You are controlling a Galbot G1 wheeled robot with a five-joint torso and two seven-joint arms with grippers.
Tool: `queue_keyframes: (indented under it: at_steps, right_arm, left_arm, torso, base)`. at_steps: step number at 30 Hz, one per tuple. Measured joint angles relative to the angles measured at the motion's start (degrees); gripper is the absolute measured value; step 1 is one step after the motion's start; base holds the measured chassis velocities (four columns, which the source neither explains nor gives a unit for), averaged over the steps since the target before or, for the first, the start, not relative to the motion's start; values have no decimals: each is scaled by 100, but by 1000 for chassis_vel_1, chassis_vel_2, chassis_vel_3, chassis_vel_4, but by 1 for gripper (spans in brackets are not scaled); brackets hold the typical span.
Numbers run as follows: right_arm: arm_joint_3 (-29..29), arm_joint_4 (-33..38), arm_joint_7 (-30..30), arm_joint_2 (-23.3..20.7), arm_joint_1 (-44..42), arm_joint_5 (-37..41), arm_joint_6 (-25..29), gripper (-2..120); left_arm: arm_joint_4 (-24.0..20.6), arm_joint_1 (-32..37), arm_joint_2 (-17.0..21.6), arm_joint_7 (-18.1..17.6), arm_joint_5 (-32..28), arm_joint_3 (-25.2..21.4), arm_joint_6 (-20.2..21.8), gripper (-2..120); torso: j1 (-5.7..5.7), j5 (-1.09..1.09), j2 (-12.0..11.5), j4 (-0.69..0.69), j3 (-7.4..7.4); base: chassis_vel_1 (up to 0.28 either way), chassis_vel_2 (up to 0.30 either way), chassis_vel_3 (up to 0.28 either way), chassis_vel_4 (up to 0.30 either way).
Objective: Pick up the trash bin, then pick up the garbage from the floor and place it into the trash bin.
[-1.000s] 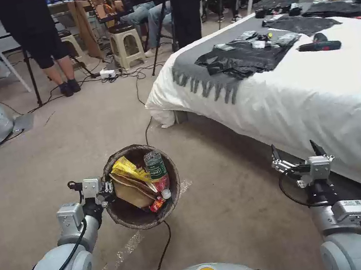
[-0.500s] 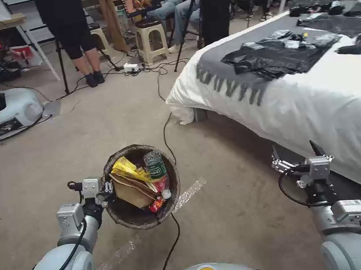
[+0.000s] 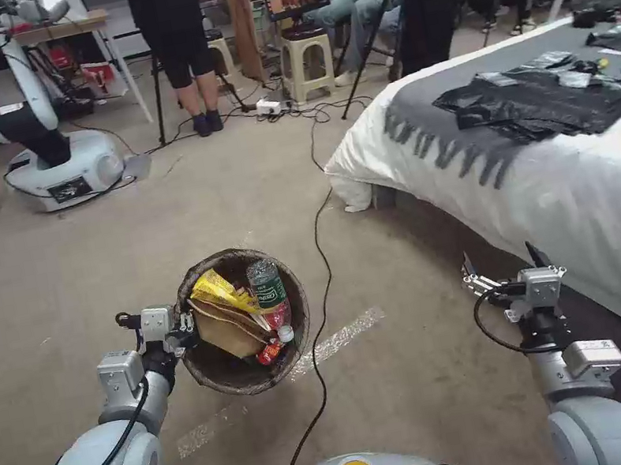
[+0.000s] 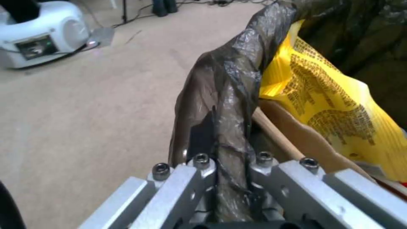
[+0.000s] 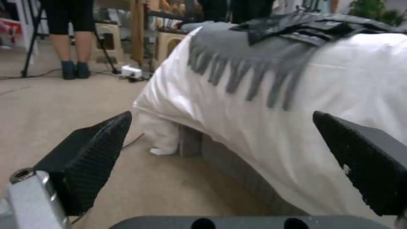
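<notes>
The left gripper (image 3: 184, 331) grasps the near-left rim of the trash bin (image 3: 296, 331), jaws clenched on the slick, soft bag liner, held above the floor. It looks light; grip the rim. Right gripper (image 3: 503, 268) hangs released beside the bed (image 3: 562, 204).

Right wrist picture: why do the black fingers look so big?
In the right wrist view the open fingers sit nearest the lens, so they look huge and fairly crisp, while the bed behind is softer; in the head view the right gripper looks small.
</notes>
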Motion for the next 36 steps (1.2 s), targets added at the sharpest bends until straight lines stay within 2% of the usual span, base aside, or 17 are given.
queue_keyframes:
  at_steps: [36]
  right_arm:
    - [31,-68,12,-13,87,14,-24,100]
  left_arm:
    - [41,-51,-5,-4,-27,-37,-6,3]
  torso:
    - [0,0,0,0,0]
  base:
    - [76,75,74,77]
